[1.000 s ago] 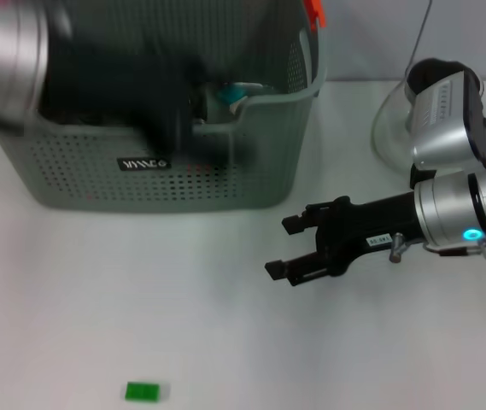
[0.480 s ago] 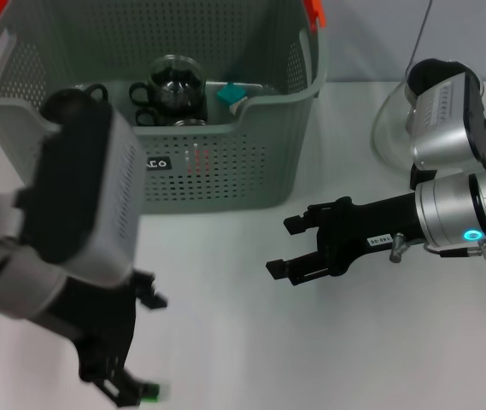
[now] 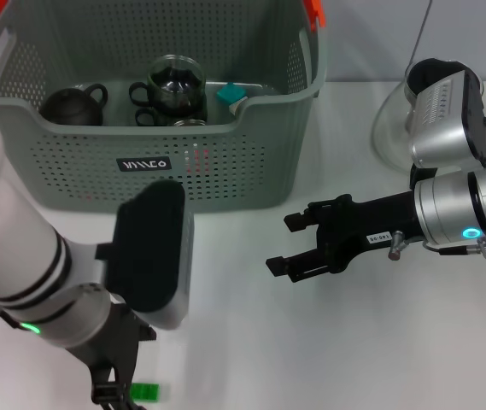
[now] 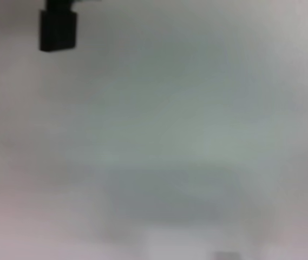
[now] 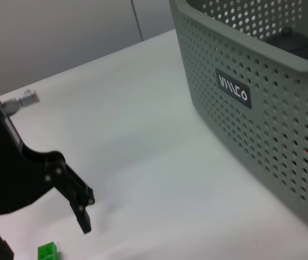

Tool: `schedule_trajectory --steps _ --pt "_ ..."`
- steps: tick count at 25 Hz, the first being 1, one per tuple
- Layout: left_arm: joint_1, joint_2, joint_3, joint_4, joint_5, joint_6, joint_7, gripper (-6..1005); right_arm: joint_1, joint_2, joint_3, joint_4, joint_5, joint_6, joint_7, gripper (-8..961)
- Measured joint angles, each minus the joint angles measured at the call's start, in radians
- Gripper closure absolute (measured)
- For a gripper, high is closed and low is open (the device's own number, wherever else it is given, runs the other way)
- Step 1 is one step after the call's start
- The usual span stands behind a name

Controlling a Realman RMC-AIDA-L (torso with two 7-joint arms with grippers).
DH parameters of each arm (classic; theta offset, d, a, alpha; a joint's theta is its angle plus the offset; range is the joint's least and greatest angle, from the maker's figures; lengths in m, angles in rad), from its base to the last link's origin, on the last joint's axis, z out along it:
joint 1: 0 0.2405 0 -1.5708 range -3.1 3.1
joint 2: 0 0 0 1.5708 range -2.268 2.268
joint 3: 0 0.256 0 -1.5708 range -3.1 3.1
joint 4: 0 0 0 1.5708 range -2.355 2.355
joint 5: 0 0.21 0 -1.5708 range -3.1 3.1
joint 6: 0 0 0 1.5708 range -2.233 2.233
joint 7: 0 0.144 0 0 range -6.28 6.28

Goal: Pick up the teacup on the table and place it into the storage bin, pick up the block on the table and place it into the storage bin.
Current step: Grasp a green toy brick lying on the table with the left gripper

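Observation:
The grey-green perforated storage bin (image 3: 225,171) stands at the back left; it also shows in the right wrist view (image 5: 262,108). A dark teacup (image 3: 72,104) sits inside it. The small green block (image 3: 144,392) lies on the white table at the front left and also shows in the right wrist view (image 5: 48,252). My left gripper (image 3: 110,393) is low over the table right beside the block; in the right wrist view (image 5: 40,235) its jaws are spread on either side of the block, empty. My right gripper (image 3: 281,245) is open and empty, above the table right of the bin.
A glass pot (image 3: 174,81), another dark cup and a teal item (image 3: 230,92) are also in the bin. A clear round dish (image 3: 392,128) stands at the back right behind my right arm. My bulky left forearm (image 3: 16,252) hangs over the table's front left.
My left arm has swung from over the bin down to the front left, ending by the green block. The teacup now shows in the bin. The right arm has not moved.

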Motion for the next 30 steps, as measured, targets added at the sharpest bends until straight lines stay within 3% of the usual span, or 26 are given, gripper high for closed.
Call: schedule_trajectory --steps 7,18,24,30 --pt "-0.003 0.000 0.044 -0.053 0.013 -0.046 -0.005 54 0.003 0.000 0.001 -0.007 0.000 0.004 0.000 72" --pt "0.017 0.000 0.069 -0.079 0.016 -0.084 -0.005 229 0.002 0.000 0.002 -0.009 0.000 0.009 -0.002 71" --pt "0.022 0.000 0.069 -0.080 0.017 -0.090 -0.005 465 0.002 0.000 0.001 -0.009 0.000 0.010 -0.005 71" --pt "0.032 0.000 0.068 -0.082 0.017 -0.099 -0.005 538 0.002 0.000 0.001 -0.009 0.000 0.011 -0.005 70"
